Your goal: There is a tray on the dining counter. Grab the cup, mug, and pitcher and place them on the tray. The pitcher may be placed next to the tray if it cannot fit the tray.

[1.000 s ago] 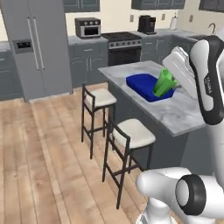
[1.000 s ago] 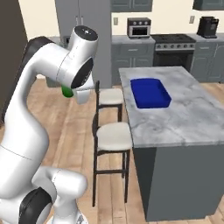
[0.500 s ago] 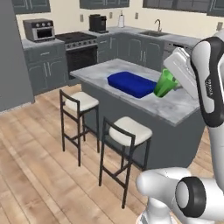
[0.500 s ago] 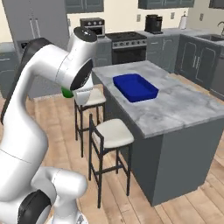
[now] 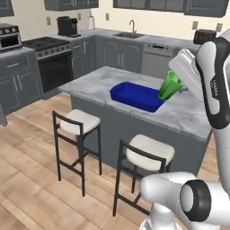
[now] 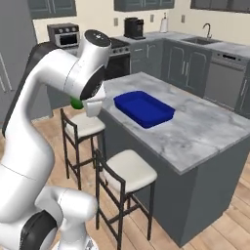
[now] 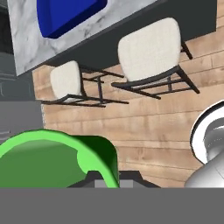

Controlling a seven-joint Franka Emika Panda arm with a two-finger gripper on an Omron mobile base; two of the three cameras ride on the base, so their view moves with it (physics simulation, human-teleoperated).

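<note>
No lettering anywhere is clear enough to read.

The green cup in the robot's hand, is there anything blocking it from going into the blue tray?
Nothing visible blocks it. The green cup is held up in the hand, and the blue tray sits open on the marble counter.
</note>
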